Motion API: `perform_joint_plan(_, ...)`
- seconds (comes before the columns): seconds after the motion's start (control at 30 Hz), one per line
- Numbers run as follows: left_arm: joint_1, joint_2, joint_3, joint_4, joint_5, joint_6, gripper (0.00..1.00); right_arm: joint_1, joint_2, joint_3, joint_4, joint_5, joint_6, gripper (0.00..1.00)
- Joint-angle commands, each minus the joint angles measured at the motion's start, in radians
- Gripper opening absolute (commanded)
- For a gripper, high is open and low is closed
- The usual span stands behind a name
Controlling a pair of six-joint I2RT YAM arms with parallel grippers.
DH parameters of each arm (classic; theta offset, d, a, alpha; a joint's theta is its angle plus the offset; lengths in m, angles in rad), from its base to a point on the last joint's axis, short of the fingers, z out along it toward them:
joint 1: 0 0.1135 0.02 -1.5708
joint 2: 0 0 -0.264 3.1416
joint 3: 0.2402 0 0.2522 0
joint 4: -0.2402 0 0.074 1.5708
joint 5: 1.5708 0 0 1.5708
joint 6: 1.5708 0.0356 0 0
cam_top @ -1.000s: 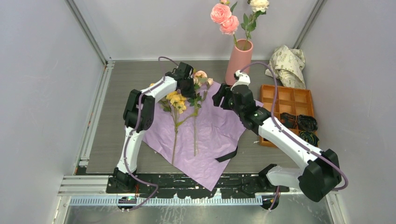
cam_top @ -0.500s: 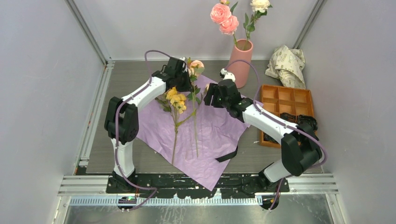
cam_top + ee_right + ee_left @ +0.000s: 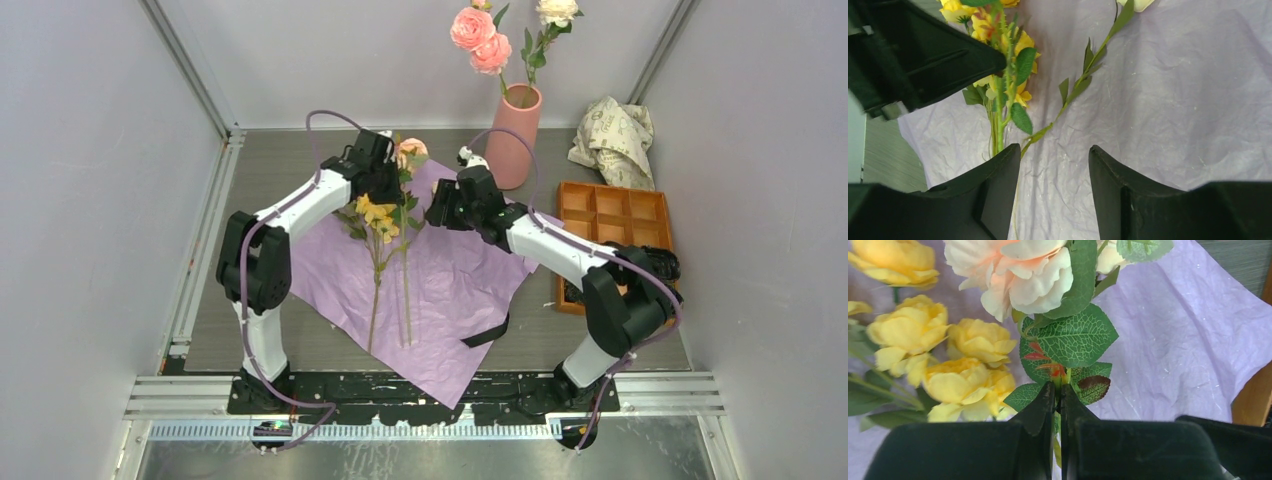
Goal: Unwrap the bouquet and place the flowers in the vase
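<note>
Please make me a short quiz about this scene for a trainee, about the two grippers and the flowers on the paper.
1. True or false: the left gripper is shut on a flower stem.
2. The right gripper is: A open and empty; B shut and empty; C shut on the same stem.
3. Missing word: the yellow flowers lie on the ___ paper.
Key: 1 true; 2 A; 3 purple.
</note>
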Motion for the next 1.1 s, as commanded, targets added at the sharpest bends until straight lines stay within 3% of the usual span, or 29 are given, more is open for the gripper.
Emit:
perform_joint_plan(0.0, 0.018, -0.125, -0.034, -0.026, -0.086, 0.057, 0.00, 0.003, 0.077, 0.104, -0.004, -0.033, 0.025, 0.56)
perform_joint_plan(0.33, 0.028, -0.278, -0.234, 0.010, -0.118, 0.077, 0.04, 0.004, 0.286, 0.282, -0.051, -0.056, 0.061, 0.49)
perform_joint_plan(0.67, 0.038, -0.268, -0.338, 0.067, -0.105, 0.067, 0.04, 0.092, 0.387, 0.389, -0.222, -0.012, 0.058, 0.46)
perform_joint_plan(1.07, 0.048, -0.291, -0.378, 0.089, -0.068, 0.062, 0.04, 0.155, 0.496, 0.446, -0.284, 0.026, 0.101, 0.43)
